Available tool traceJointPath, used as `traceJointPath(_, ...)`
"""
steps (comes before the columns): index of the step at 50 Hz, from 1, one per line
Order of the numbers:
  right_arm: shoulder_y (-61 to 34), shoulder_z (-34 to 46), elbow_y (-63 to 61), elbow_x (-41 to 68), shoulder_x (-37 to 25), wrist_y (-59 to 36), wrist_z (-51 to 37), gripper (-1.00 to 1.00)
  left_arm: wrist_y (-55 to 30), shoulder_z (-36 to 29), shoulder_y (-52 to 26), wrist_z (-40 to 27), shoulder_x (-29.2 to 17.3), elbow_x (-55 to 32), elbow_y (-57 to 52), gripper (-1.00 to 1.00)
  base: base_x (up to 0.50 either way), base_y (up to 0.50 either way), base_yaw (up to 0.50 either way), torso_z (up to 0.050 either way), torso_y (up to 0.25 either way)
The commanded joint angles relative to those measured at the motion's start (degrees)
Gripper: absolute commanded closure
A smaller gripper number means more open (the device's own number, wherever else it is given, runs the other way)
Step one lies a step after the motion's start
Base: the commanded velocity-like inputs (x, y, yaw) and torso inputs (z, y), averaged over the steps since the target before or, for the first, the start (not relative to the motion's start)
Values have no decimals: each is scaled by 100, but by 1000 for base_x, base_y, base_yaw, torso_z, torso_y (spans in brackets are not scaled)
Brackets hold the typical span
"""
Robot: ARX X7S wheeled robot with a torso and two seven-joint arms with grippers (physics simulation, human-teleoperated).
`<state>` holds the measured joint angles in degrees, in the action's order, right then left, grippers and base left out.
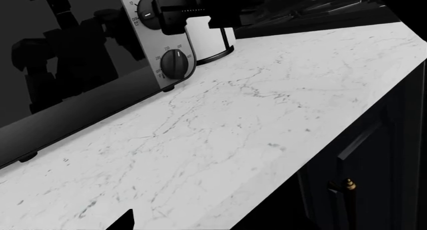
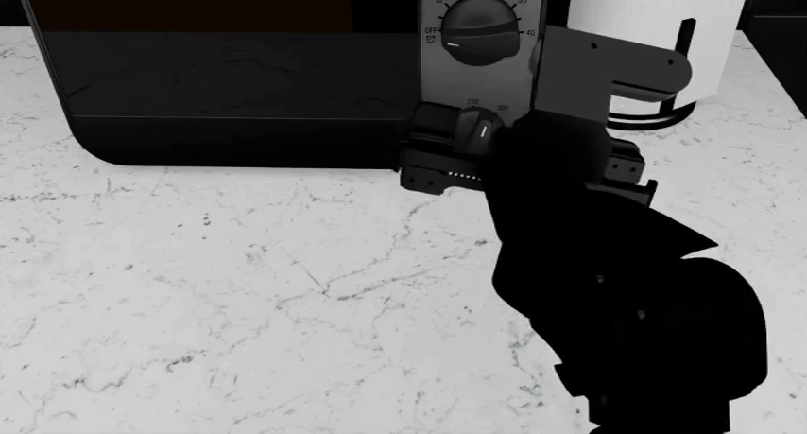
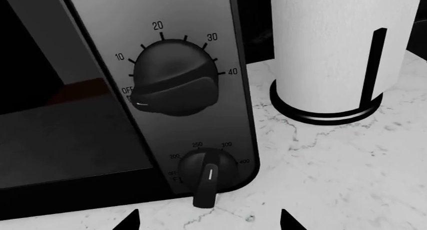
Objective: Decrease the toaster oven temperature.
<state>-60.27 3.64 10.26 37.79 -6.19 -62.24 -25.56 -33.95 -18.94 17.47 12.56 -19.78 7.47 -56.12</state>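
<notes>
The toaster oven (image 2: 252, 75) is a wide black box with dark glass at the back of the marble counter. Its silver side panel (image 3: 200, 19) bears a big upper knob (image 3: 175, 82) ringed OFF to 40 and a small lower knob (image 3: 208, 172) ringed 200 to 400, with its white pointer facing up. My right gripper (image 3: 208, 222) is open, its tips on either side just in front of the lower knob and not touching it. In the head view it (image 2: 470, 141) covers part of that knob (image 2: 479, 127). My left gripper (image 1: 200, 225) is open and empty, low over the counter.
A white paper-towel roll on a black stand (image 3: 333, 54) stands right beside the oven's panel side. The marble counter (image 1: 267, 104) runs out to its front edge, with dark cabinet doors and a brass pull (image 1: 347, 185) below. A dark appliance (image 1: 320, 7) lies beyond the roll.
</notes>
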Motion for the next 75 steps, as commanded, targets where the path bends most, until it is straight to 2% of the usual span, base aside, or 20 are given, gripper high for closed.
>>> traceJointPath(1, -265, -22, 842, -173, 13, 509, 404, -100, 3, 163, -12, 0, 86, -3, 64, -100, 0, 0, 0, 0, 0)
traceJointPath(8, -74, 267, 1248, -436, -26, 1426, 967, -100, -2, 151, -37, -20, 96, -12, 104, -100, 0, 0, 0, 0, 0)
traceJointPath(22, -95, 423, 1954, -589, 31, 2148, 1346, -100, -22, 145, -50, -48, 87, -34, 117, -100, 0, 0, 0, 0, 0)
traceJointPath(48, -485, 600, 3688, -779, 226, 3341, 1972, -100, -81, 204, -51, -79, 64, -125, 82, -100, 0, 0, 0, 0, 0)
traceJointPath(75, -1075, 815, 5222, -812, 476, 4068, 2329, -100, 78, 329, -18, -126, 14, -276, 241, -100, 0, 0, 0, 0, 1)
